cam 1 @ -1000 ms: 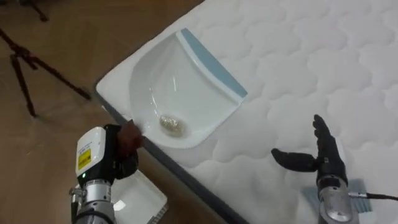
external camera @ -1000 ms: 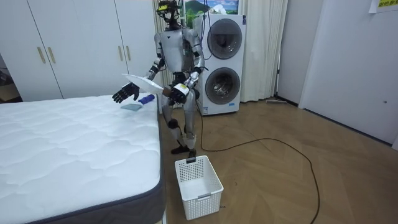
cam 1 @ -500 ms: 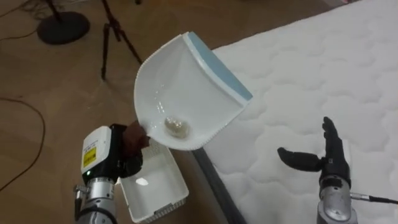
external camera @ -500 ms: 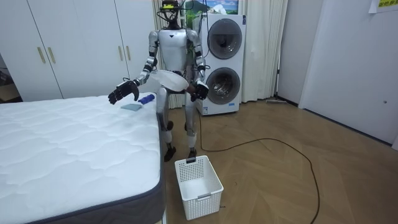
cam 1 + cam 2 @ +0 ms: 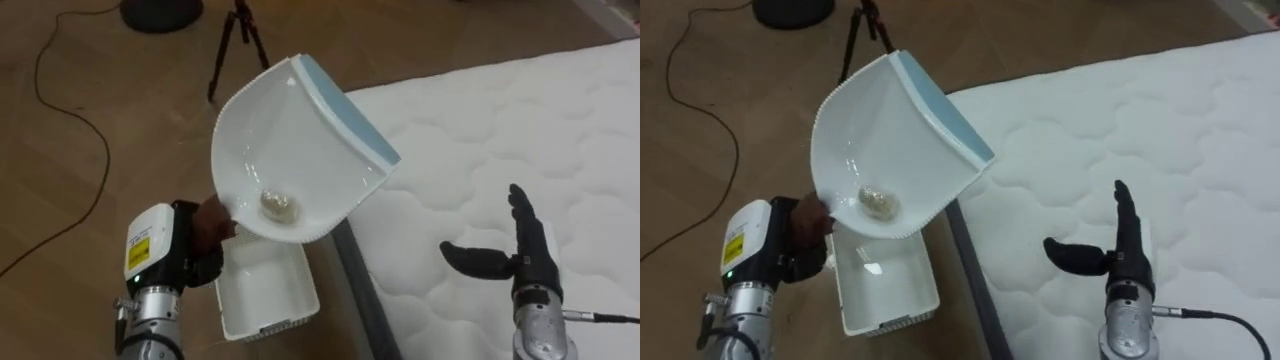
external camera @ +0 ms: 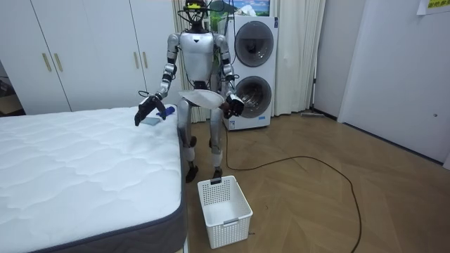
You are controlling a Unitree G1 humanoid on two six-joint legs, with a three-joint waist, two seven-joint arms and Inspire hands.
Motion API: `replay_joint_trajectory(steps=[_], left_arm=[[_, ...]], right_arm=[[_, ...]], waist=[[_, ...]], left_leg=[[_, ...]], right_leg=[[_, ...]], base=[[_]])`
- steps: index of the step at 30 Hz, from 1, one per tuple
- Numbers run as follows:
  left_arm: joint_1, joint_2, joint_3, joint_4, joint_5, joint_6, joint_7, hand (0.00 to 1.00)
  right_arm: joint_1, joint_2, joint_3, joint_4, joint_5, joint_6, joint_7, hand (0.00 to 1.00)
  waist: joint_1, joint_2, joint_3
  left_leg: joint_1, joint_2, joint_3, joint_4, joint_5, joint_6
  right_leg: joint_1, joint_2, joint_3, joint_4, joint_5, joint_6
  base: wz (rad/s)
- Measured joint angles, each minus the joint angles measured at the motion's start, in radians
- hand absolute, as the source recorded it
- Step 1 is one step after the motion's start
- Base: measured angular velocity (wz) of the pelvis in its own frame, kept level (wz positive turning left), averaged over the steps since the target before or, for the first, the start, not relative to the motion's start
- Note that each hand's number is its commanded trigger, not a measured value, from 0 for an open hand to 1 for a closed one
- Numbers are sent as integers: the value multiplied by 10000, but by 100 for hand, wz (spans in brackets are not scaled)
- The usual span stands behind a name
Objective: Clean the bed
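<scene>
Left eye view: dustpan carried off the bed, waste not yet tipped.
You have the left hand (image 5: 203, 235) curled round the handle of the dustpan (image 5: 300, 140), which is tilted back so the crumpled scrap (image 5: 280, 205) sits in its deep end; I judge this is to prevent a spill. The pan hangs past the edge of the mattress (image 5: 500, 120), over the white basket (image 5: 265, 295) on the floor. Your right hand (image 5: 522, 258) idles above the mattress, fingers straight, thumb out, holding nothing. A second ago the pan was over the mattress corner; now it is clear of it, and the basket shows beneath.
</scene>
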Motion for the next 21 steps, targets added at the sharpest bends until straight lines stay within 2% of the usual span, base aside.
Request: replay_joint_trajectory(steps=[2, 6, 9, 11, 14, 16, 17, 18, 19, 20, 21], left_arm=[[0, 3, -22, 56, -6, 114, 3, 100], [2, 7, -169, 356, -8, 194, -177, 100], [3, 27, -191, 608, 68, 250, -407, 100], [-44, 249, -191, 690, 63, 243, -621, 100], [-203, 657, -143, 974, 39, 254, -883, 100], [-385, 946, -248, 1073, 41, 254, -1153, 100], [-615, 1131, -384, 1153, 23, 251, -1281, 100], [-939, 1270, -446, 1233, 15, 249, -1481, 100], [-1125, 1329, -465, 1283, -1, 249, -1554, 100], [-1512, 1447, -466, 1380, -64, 246, -1795, 100], [-1912, 1642, -477, 1513, -68, 213, -1982, 100]], right_arm=[[-1, -1, 275, 22, 48, 97, 5, 0], [-15, -2, 299, 353, -78, 110, 102, 0], [-16, -1, 287, 389, -98, 133, 106, 0], [-51, 10, 286, 578, -371, 115, 125, 0], [-76, -9, 287, 720, -535, 150, 314, 0], [-63, -67, 289, 779, -557, 151, 312, 0], [-83, -136, 290, 791, -565, 155, 313, 0], [-127, -200, 291, 801, -563, 161, 317, 0], [-163, -225, 290, 801, -565, 163, 335, 0], [-258, -267, 290, 841, -622, 163, 395, 0], [-416, -278, 296, 1069, -949, 162, 443, 0]], waist=[[7, 30, 5], [-86, 70, 14], [-79, 196, 35], [-255, 299, 55], [-297, 375, 62], [-442, 426, 63], [-569, 521, 69], [-640, 601, 99], [-651, 654, 130], [-728, 729, 172], [-832, 750, 183]], left_leg=[[-134, -40, -116, 84, -18, -11], [-476, -244, -433, 372, -28, -16], [-718, -256, -430, 600, -81, 39], [-977, -262, -300, 801, -120, 103], [-1202, -315, -51, 982, -190, 213], [-1254, -475, -48, 1063, -216, 277], [-1341, -573, -119, 1251, -261, 340], [-1418, -647, -178, 1401, -286, 379], [-1473, -676, -200, 1479, -293, 391], [-1584, -799, -370, 1601, -286, 403], [-1692, -892, -513, 1687, -267, 404]], right_leg=[[-82, 2, -62, 51, -55, -9], [-108, -65, -569, 65, -141, 16], [-169, -96, -693, 77, -173, 66], [-311, -128, -785, 131, -180, 107], [-790, -306, -576, 824, -419, 202], [-1037, -523, -480, 1463, -665, 257], [-1247, -624, -366, 1909, -791, 279], [-1498, -662, -74, 2343, -884, 276], [-1613, -672, 28, 2533, -901, 278], [-1819, -702, 134, 2835, -940, 256], [-1968, -677, 445, 2955, -994, 271]], base=[[20], [32], [15], [19], [-4], [8], [19], [16], [16], [25], [30]])
